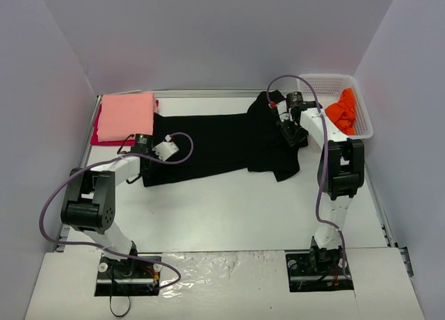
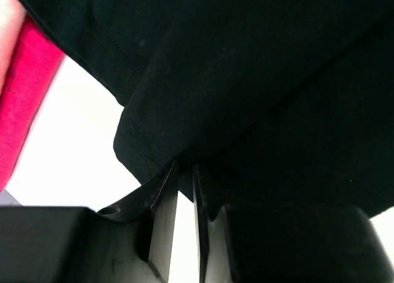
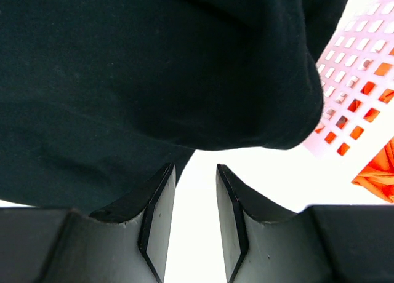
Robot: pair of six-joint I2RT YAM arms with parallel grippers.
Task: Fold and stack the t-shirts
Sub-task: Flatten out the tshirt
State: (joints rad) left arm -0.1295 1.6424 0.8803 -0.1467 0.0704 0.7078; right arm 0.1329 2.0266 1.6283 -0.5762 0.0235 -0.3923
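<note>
A large black t-shirt (image 1: 222,142) lies spread across the back of the table. My left gripper (image 1: 147,172) is at its near left corner. In the left wrist view its jaws (image 2: 184,166) stand almost together, with the black hem (image 2: 148,166) pinched at the tips. My right gripper (image 1: 290,133) rests over the shirt's bunched right part. In the right wrist view it (image 3: 196,167) is open, bare table shows between its fingers, and a black fold (image 3: 154,67) hangs just past the tips. A folded salmon-pink shirt (image 1: 126,115) lies on a red one (image 1: 97,136) at the back left.
A white mesh basket (image 1: 327,80) stands at the back right with a bright orange shirt (image 1: 343,111) in it, close beside my right gripper. Grey walls close off the left, back and right. The white table (image 1: 236,209) stretches between the shirt and the arm bases.
</note>
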